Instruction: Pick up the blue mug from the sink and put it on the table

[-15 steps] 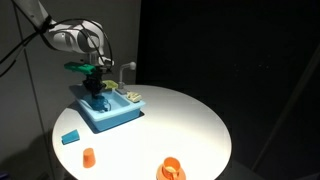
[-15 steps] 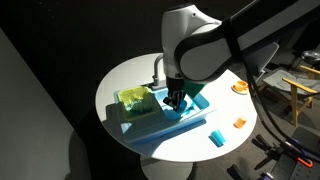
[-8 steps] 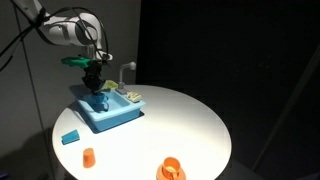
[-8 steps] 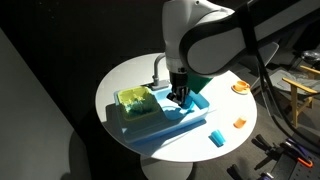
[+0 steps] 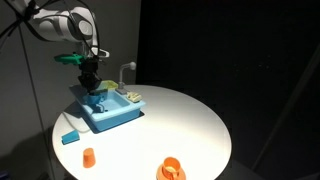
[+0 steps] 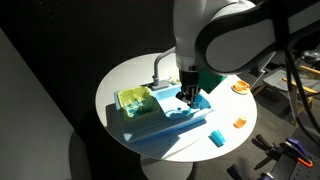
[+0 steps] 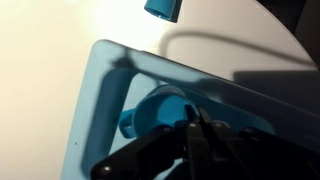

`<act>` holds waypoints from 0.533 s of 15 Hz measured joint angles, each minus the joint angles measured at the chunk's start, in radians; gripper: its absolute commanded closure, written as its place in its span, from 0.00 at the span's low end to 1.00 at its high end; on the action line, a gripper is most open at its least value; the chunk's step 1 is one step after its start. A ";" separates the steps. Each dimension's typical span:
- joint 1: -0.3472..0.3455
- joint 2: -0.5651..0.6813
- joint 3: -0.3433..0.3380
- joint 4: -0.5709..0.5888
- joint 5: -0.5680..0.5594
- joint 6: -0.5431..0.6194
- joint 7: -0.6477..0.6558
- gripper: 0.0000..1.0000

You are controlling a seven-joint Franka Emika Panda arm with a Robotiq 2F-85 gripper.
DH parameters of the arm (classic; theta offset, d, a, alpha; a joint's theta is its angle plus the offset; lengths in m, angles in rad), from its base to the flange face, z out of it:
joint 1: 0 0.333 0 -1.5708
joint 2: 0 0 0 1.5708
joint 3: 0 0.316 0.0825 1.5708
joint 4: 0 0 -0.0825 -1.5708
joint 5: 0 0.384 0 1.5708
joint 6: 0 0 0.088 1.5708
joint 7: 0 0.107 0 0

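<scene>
The blue mug (image 7: 150, 112) hangs at my gripper (image 7: 195, 125), whose fingers are shut on its rim, just above the basin of the light-blue sink (image 7: 95, 90). In both exterior views the gripper (image 5: 90, 80) (image 6: 187, 93) stands over the sink (image 5: 112, 118) (image 6: 160, 125) with the mug (image 5: 96, 97) (image 6: 192, 102) under it. The sink stands at the edge of the round white table (image 5: 185, 120) (image 6: 125, 70). My arm hides part of the mug.
A white faucet (image 5: 125, 70) (image 6: 158, 65) rises from the sink's rim. A green-yellow thing (image 5: 131, 96) (image 6: 133, 100) lies in the sink's side tray. On the table are a blue cup on its side, a small orange cup (image 5: 88, 157) (image 6: 239, 122) and an orange object (image 5: 171, 169) (image 6: 240, 88).
My gripper has risen from the basin and the mug has come up with it. The rest of the table has not changed.
</scene>
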 measured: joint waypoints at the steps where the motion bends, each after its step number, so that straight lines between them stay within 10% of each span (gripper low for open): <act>1: -0.005 -0.016 -0.001 -0.017 0.000 0.000 0.007 0.99; 8: -0.074 -0.132 -0.009 -0.152 0.035 0.024 0.022 0.99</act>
